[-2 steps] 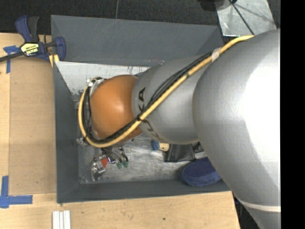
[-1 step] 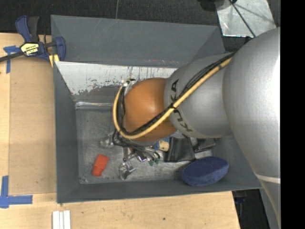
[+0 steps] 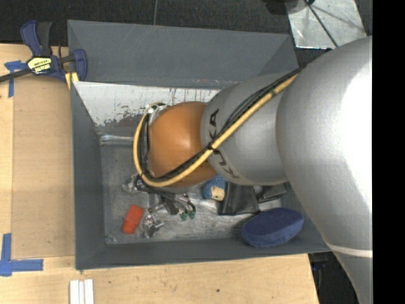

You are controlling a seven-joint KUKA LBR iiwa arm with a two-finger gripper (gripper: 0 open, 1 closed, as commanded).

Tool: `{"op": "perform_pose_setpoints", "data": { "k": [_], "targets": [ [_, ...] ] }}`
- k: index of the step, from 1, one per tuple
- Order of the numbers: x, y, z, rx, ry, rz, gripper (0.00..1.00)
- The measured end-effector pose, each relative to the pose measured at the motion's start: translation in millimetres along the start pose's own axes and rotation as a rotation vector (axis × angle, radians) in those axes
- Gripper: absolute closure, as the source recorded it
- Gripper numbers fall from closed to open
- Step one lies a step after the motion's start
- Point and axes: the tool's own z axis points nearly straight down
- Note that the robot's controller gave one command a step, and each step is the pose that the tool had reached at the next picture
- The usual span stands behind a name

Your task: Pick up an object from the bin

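One small orange-red block [image 3: 133, 219] lies low on the left of the bin [image 3: 88, 189] floor, just beside the gripper [image 3: 166, 217], which may, I think, nudge it away instead of catching it; if the gripper is open or closed I cannot tell. To the right, a dark flat thing [image 3: 239, 200] and a round blue pad [image 3: 272, 227] crowd the arm [image 3: 316, 138].

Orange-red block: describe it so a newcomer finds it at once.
In the grey bin, look at the floor's lower left corner. Beside the claw lies a small orange-red block. It alone is red; the big blue pad lies far right.
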Motion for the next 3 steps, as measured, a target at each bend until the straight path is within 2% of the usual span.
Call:
{"op": "perform_pose_setpoints", "data": {
  "k": [1, 2, 3],
  "targets": [
    [8.9, 2.1, 23.1, 0.002, -0.004, -0.299, 0.00],
    [5.5, 2.4, 20.5, 0.001, -0.018, -0.296, 1.00],
    [1.0, -0.7, -208.7, 0.002, -0.007, -0.323, 1.00]
  ]
}}
